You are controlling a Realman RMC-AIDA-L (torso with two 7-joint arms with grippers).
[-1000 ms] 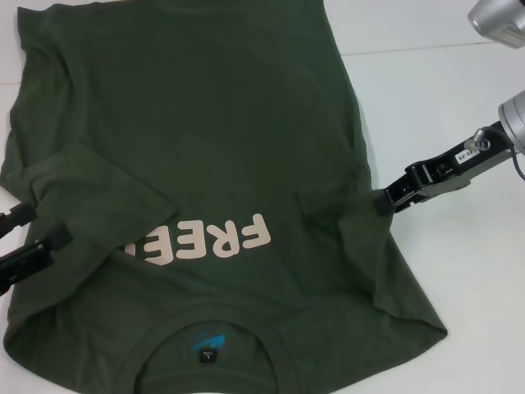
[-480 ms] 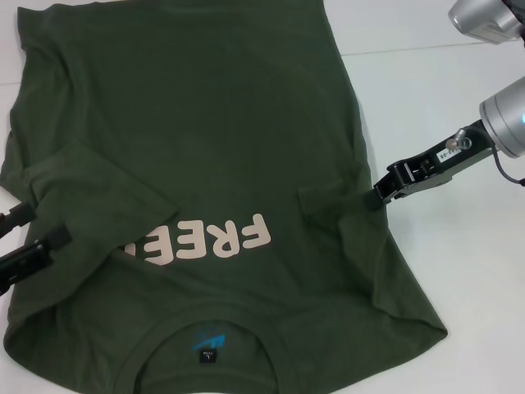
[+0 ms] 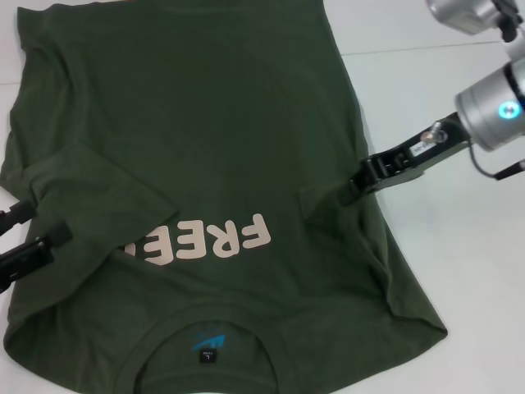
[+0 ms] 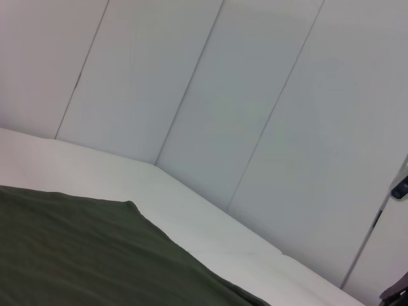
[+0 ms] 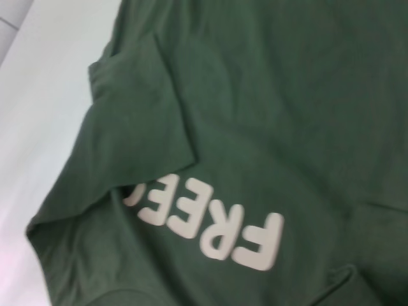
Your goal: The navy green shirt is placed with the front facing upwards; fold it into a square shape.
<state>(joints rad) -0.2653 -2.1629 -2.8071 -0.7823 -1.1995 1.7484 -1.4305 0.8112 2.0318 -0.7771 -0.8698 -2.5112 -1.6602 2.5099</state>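
Note:
The navy green shirt lies front up on the white table, collar toward me, with the pale "FREE" lettering partly covered by the sleeve folded in on my left. My right gripper is shut on the shirt's right sleeve fabric, holding it low over the shirt's right side. My left gripper rests open at the shirt's left edge, beside the folded sleeve. The right wrist view shows the lettering and that folded sleeve. A corner of the shirt shows in the left wrist view.
White table extends to the right of the shirt and behind it. Pale wall panels stand beyond the table's far edge in the left wrist view.
My right gripper has moved left, inward over the shirt's right side, drawing the sleeve fabric with it. The left gripper has stayed where it was.

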